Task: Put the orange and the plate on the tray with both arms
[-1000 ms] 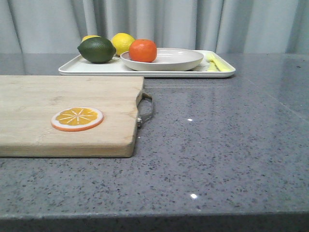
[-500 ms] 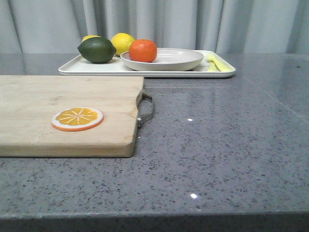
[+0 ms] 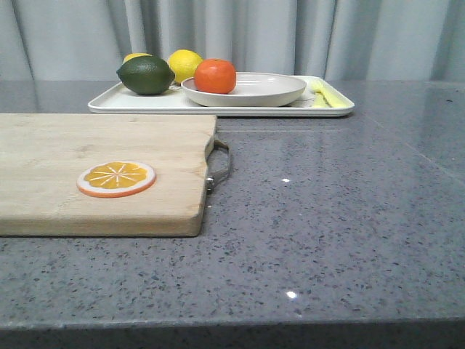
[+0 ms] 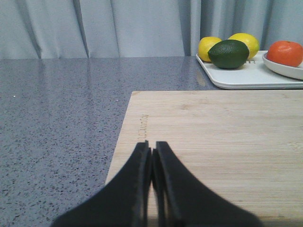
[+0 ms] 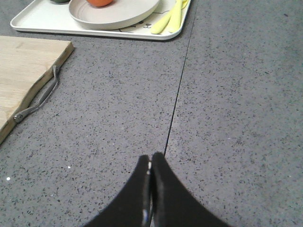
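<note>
Orange [image 3: 215, 75] sits in plate [image 3: 245, 89], at its left side; plate rests on tray [image 3: 218, 103] near far edge of surface [image 3: 327, 218]. Lime [image 3: 145, 75] & lemon [image 3: 184, 64] also on tray, left of plate. Left hand [image 4: 152, 156] fingers together, empty, over cutting board [image 3: 102, 171]. Right hand [image 5: 150, 165] together, empty, over bare surface.

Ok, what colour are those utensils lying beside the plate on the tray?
Pale yellow. The utensils lie on the tray, clearest in the right wrist view.
</note>
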You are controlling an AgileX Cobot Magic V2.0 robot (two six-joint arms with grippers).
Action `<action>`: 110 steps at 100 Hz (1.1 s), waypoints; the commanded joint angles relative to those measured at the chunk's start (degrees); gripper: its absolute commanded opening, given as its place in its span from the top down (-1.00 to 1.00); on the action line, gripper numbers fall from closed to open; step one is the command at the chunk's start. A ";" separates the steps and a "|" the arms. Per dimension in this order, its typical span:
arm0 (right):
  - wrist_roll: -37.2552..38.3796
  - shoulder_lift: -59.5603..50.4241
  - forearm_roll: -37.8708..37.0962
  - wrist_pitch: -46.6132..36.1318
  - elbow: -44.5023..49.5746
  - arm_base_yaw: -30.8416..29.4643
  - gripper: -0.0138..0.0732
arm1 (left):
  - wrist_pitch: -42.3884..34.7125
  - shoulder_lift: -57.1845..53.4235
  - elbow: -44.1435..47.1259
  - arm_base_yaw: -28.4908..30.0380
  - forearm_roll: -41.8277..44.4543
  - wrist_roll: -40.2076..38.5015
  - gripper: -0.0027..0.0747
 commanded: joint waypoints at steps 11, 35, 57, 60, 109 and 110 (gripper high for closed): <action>-0.49 0.18 -1.44 -5.44 -0.52 -0.23 0.82 | -4.36 -1.74 1.38 0.04 -0.09 -0.15 0.98; -0.44 -2.34 -3.90 -23.69 10.10 -0.23 0.82 | -4.36 -1.74 1.38 0.04 -0.09 -0.15 0.98; 0.87 -6.21 -8.73 -41.97 20.32 -0.51 0.82 | -4.36 -1.74 1.38 0.04 -0.09 -0.15 0.98; 1.76 -6.71 -9.61 -43.69 21.41 -0.87 0.82 | -4.36 -1.74 1.38 0.04 -0.09 -0.15 0.98; 13.20 -20.12 -18.36 -46.04 32.36 -8.13 0.82 | -4.36 -1.74 1.38 0.04 -0.09 -0.15 0.98; 13.16 -20.66 -18.36 -45.93 32.36 -8.13 0.82 | -4.36 -1.74 1.38 0.04 -0.09 -0.15 0.98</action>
